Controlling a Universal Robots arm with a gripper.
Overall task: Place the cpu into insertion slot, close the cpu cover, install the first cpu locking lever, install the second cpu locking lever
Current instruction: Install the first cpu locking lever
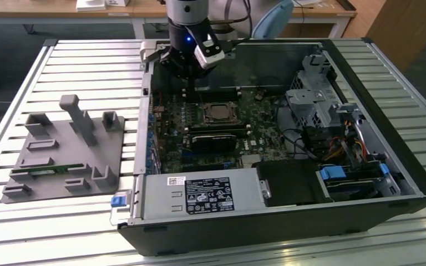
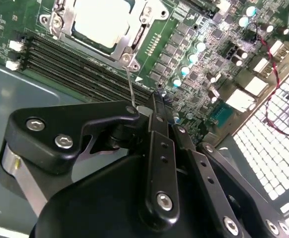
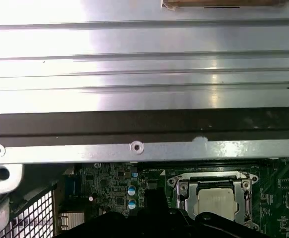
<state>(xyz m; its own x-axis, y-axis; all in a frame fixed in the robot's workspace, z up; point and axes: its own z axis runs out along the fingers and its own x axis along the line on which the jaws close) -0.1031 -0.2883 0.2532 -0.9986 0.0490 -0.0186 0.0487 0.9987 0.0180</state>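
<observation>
**Exterior view.** An open computer case (image 1: 390, 138) lies on the slatted metal tabletop (image 1: 87, 66). A grey fixture plate (image 1: 65, 155) sits to the exterior view's left of it. The arm's hand (image 1: 192, 77) hangs inside the case at upper centre of the frame. Just below it in the picture, the cpu (image 1: 217, 113) sits on the green motherboard (image 1: 265, 119) with its pale top showing.

**Second wrist view.** The cpu (image 2: 102, 20) is seated in the insertion slot (image 2: 137, 35). The cpu cover (image 2: 92, 43) lies flat over it and frames the pale top in its window. A thin wire cpu locking lever (image 2: 130, 84) stands up from a corner of the insertion slot and reaches the tip of the hand (image 2: 144, 106). The hand is closed, but whether it has hold of the lever cannot be told.

**First wrist view.** The cpu (image 3: 216, 203) lies inside the silvery cpu cover (image 3: 184, 196), near the case's metal rim (image 3: 134, 148).
</observation>
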